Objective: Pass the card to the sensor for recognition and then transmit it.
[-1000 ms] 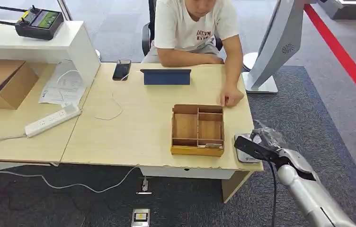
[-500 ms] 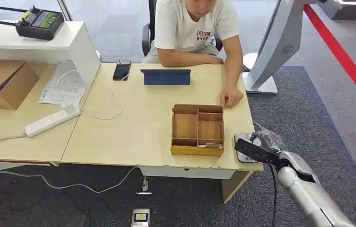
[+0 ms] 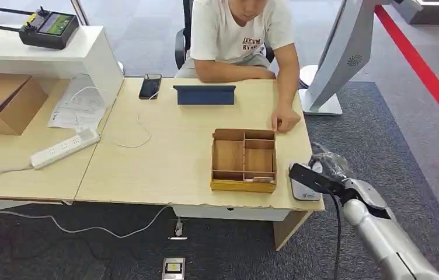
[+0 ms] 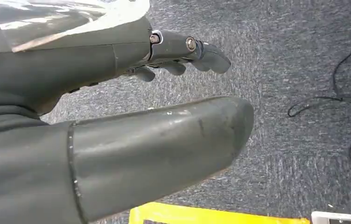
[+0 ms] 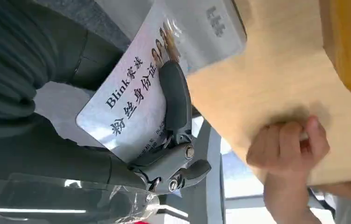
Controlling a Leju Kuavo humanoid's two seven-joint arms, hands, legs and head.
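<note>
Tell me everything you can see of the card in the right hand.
The card is a thin, flat, glossy white rectangle with rounded corners, printed with "Blink", dark Chinese characters and a small row of pictures at one end. The right hand holds it, one dark finger lying across its printed face. It hangs at the table's near right corner, its far end over the grey sensor.

Glossy printed card [image 5: 131, 100], matt grey robot hand [image 5: 176, 116], smooth pale wood table [image 3: 170, 157].

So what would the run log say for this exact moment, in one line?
right robot hand: holds card | card: over sensor at table corner | left robot hand: empty, over carpet | handover: not yet
</note>
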